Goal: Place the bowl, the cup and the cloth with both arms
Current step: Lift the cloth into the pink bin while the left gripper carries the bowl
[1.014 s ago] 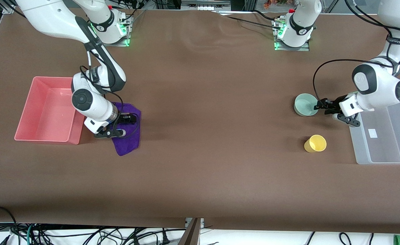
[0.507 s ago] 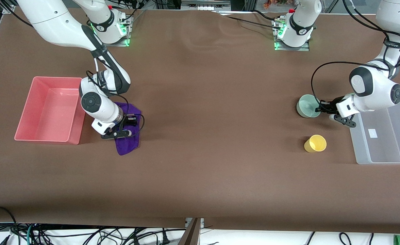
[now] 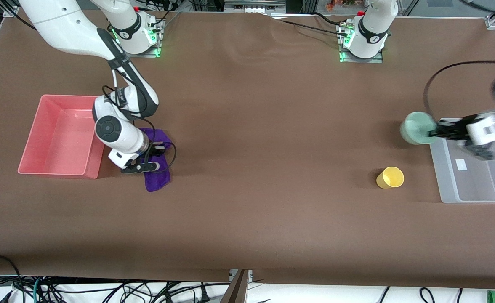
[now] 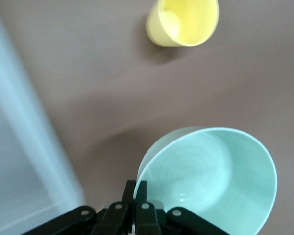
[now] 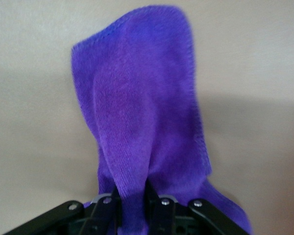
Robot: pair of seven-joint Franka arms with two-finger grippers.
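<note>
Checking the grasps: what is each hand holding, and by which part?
The left hand pinches the bowl by its rim. The right hand grips the cloth by a bunched fold.

Wide bare counter (image 3: 264, 139) lies between the two arms — only the cup (image 3: 390, 177) stands there, near the clear bin (image 3: 475, 176). The pink bin (image 3: 60, 134) sits just beside the cloth (image 3: 157, 179).

a lab: bolted arm bases (image 3: 363, 40), loose cables (image 3: 104, 290).
</note>
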